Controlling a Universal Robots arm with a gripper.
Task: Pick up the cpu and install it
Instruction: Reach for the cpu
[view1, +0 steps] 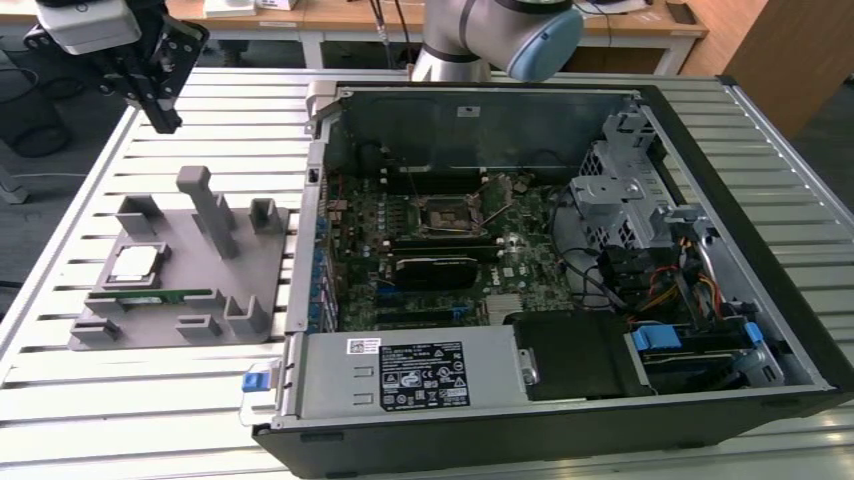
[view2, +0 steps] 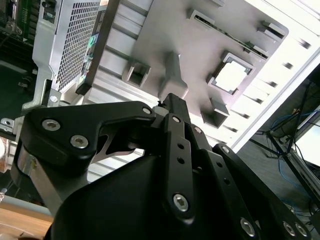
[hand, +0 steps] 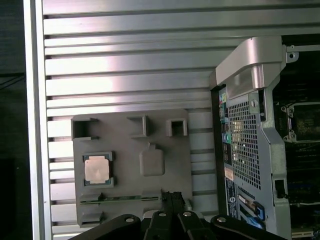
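The cpu (view1: 134, 263), a small square chip with a silvery top, lies flat in a recess of the grey holder plate (view1: 187, 335) on the exterior view's left. Both wrist views show it too, the cpu (view2: 231, 76) bright in its frame and the cpu (hand: 96, 169) seen from above. My gripper (view1: 163, 122) hangs in the air beyond the plate's far end, well apart from the chip. Its fingers (hand: 172, 196) are shut together with nothing between them. The bare square socket (view1: 441, 213) sits on the motherboard inside the open computer case (view1: 747, 250).
A long green memory stick (view1: 154, 296) lies in a slot of the holder plate near the cpu. A tall grey post stands on the plate. The case wall (view1: 315, 180) rises between plate and motherboard. A black heatsink block (view1: 434, 268) sits below the socket. Everything rests on a slatted metal table (view1: 134, 390).
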